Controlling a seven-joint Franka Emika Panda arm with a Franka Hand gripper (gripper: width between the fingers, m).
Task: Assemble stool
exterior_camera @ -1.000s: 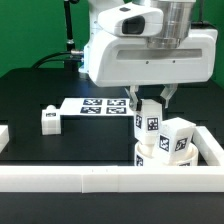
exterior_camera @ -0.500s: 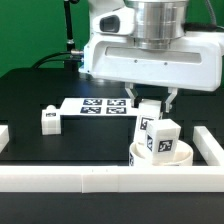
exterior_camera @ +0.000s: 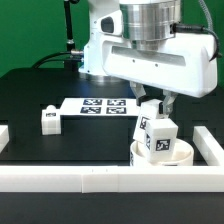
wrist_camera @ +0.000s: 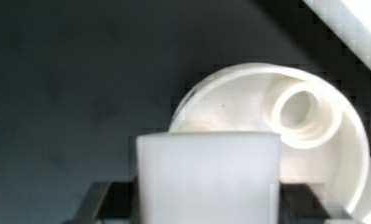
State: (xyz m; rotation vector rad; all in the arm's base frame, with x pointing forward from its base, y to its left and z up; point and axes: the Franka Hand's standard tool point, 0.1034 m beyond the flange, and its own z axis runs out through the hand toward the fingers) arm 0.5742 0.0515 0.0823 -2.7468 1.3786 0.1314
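The round white seat lies at the front on the exterior view's right, against the rails. My gripper is right above it and is shut on an upright tagged white leg whose lower end is at the seat. A second tagged leg stands on the seat just in front of it. The third leg lies on the black table at the exterior view's left. In the wrist view the held leg fills the gap between my dark fingers, and the seat with one open socket lies beyond.
The marker board lies flat behind the seat, mid-table. White border rails run along the front, the exterior view's right and left. The arm's large white wrist housing hangs over the seat.
My wrist has turned over the seat. The front leg on the seat has swung toward the exterior view's left, and the leg between my fingers sits at about the same height in the picture.
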